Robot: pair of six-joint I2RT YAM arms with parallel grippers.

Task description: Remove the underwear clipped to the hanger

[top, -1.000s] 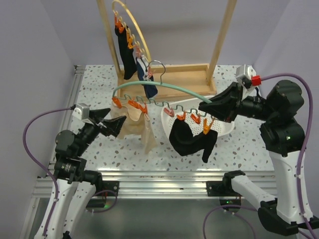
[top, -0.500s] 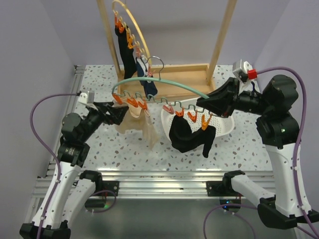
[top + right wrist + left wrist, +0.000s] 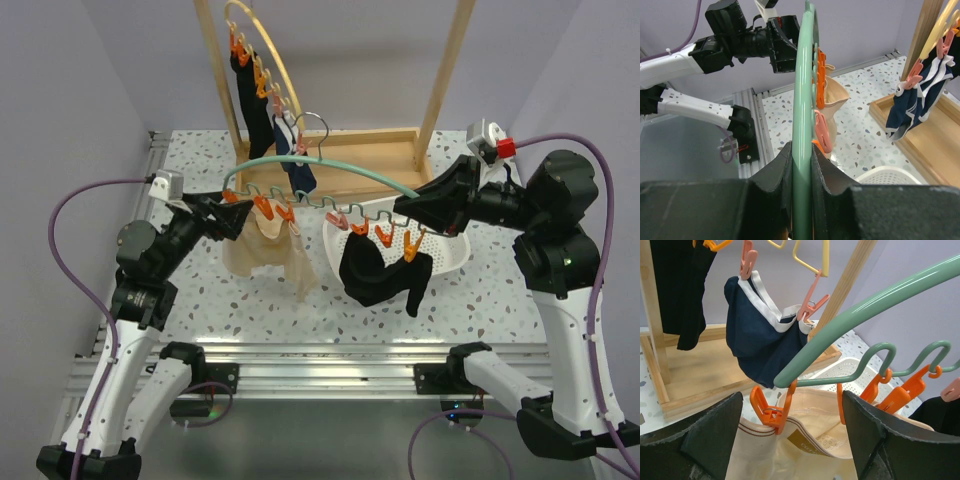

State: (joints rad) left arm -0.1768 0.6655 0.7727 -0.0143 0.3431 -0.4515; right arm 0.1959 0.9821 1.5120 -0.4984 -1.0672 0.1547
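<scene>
Hanger (image 3: 330, 172) is pinched by right pincer (image 3: 405, 208); left pincer (image 3: 795, 435) is spread at the orange clip (image 3: 771, 415). Beige underwear (image 3: 265, 255) could be torn if yanked.

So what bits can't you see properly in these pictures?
- Left wrist view: bottom of the beige underwear, cut off by the frame edge and left gripper.
- Same view: its label is too small to read.
- Top view: the black underwear covers part of the white basket.
- Right wrist view: the right gripper, clamped on the green hanger, hides what's below.
</scene>
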